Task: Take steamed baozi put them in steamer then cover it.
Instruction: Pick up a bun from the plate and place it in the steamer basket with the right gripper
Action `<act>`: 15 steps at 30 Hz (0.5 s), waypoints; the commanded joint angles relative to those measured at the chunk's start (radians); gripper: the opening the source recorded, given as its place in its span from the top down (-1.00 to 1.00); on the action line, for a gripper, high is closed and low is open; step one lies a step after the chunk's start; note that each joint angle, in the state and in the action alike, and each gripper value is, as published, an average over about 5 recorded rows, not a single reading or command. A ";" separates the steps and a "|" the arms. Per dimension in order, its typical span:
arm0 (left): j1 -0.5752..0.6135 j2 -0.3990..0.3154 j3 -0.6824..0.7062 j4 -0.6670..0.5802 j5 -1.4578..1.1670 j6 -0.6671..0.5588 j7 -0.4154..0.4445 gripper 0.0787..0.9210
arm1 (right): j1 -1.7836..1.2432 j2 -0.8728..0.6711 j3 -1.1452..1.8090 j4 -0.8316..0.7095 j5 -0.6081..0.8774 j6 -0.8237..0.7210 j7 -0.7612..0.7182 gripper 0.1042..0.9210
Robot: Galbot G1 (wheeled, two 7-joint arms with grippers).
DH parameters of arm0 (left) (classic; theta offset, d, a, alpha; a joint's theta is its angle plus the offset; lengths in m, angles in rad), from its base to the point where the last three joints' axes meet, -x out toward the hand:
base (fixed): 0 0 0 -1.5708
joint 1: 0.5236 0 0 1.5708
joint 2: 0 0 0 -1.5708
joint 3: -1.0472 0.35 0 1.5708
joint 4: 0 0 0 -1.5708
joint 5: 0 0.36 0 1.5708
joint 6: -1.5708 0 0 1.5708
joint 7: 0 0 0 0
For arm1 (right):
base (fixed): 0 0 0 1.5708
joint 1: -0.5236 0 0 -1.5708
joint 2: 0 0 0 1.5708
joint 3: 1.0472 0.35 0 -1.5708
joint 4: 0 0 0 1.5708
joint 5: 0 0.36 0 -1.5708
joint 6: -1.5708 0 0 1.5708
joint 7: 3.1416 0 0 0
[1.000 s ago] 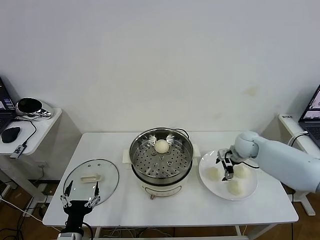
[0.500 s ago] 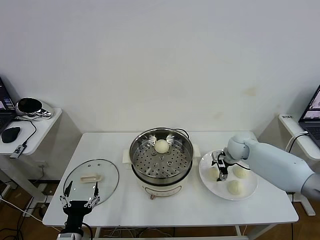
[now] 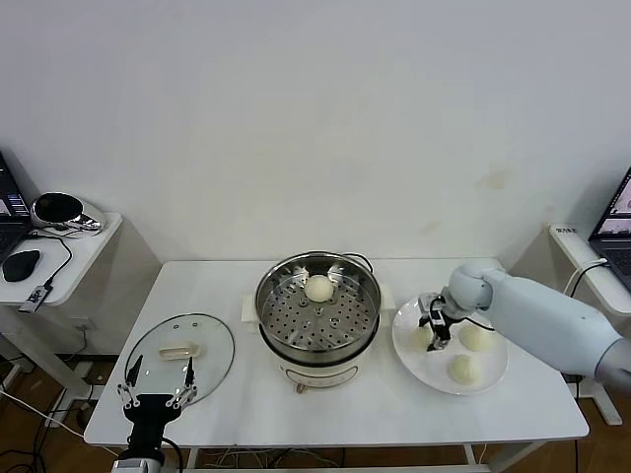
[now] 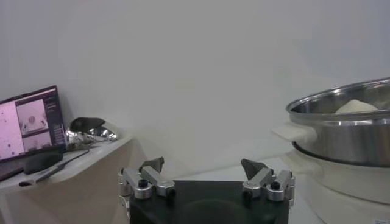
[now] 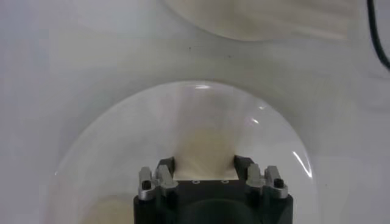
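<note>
The steamer [image 3: 266,296] stands mid-table with one steamed baozi [image 3: 318,288] on its perforated tray. Three more baozi lie on the white plate [image 3: 426,367] to its right. My right gripper [image 3: 434,330] is down on the plate's left side, shut on the leftmost baozi [image 3: 424,339]. In the right wrist view that baozi [image 5: 204,137] fills the gap between the fingers of my right gripper [image 5: 204,165]. The cover [image 3: 212,367] lies flat at the table's left. My left gripper [image 3: 156,394] hangs open near the front left edge, holding nothing; its wrist view shows the left gripper [image 4: 204,167] and the steamer [image 4: 347,131].
Two loose baozi [image 3: 477,337] [image 3: 462,368] sit close beside the gripped one. A side table with a mouse and a headset [image 3: 57,209] stands at the far left. A laptop [image 3: 616,222] sits at the far right.
My right gripper has shifted left across the plate to the leftmost baozi and closed on it. The left arm has not moved.
</note>
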 commanded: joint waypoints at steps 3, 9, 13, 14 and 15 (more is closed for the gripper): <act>-0.004 0.004 0.006 -0.003 -0.001 0.002 0.001 -0.77 | 0.483 -0.143 -0.279 0.227 0.242 -0.071 -0.026 -0.26; -0.018 0.011 0.024 -0.001 -0.005 0.006 0.001 -0.77 | 0.717 -0.063 -0.426 0.320 0.435 -0.165 0.022 -0.28; -0.025 0.012 0.029 0.009 -0.009 0.005 0.000 -0.77 | 0.756 0.053 -0.456 0.343 0.544 -0.243 0.076 -0.28; -0.026 0.012 0.029 0.010 -0.010 0.004 0.000 -0.77 | 0.751 0.080 -0.456 0.341 0.561 -0.259 0.088 -0.28; -0.026 0.011 0.030 0.010 -0.010 0.004 0.000 -0.77 | 0.741 0.110 -0.454 0.336 0.580 -0.276 0.102 -0.28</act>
